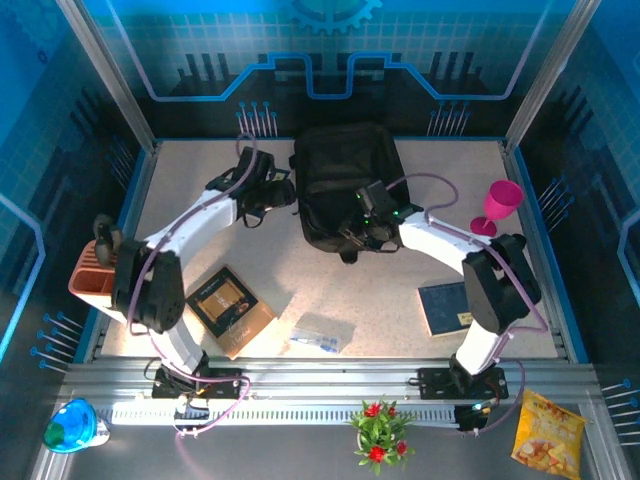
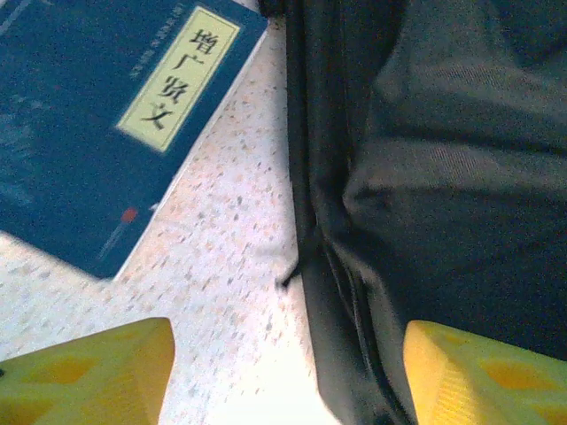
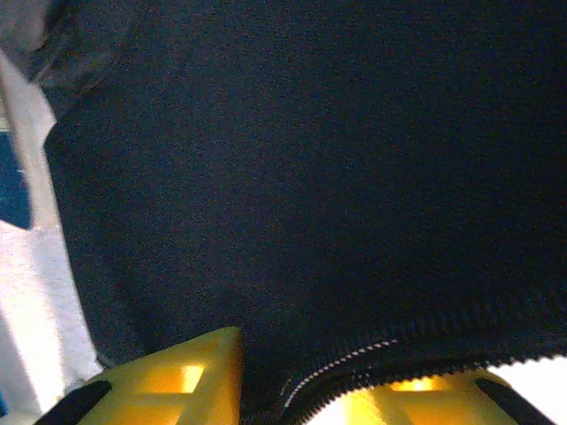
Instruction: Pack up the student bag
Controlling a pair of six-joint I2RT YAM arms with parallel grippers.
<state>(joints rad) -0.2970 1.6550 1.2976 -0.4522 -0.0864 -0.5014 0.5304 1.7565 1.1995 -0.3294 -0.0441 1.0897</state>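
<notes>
Packing looks barely begun. On the near left, a brown book [image 1: 232, 308] and a clear packet [image 1: 320, 332] lie out on the table [image 1: 400, 300]. The left arm reaches to the far side. Its gripper [image 2: 288, 326] is spread wide and released, straddling the left edge of the student bag [image 1: 345, 185] beside a labelled blue book [image 2: 106, 115]. The bag sits far centre. The bent right arm holds its gripper [image 3: 310, 363] low over the bag's zip, fingers parted and clamping nothing. Another blue book [image 1: 447, 306] waits near right.

Speckled table [image 1: 390, 290] carries the student bag [image 1: 340, 175], blue book [image 1: 447, 307] and pink goblet [image 1: 499, 206]
</notes>
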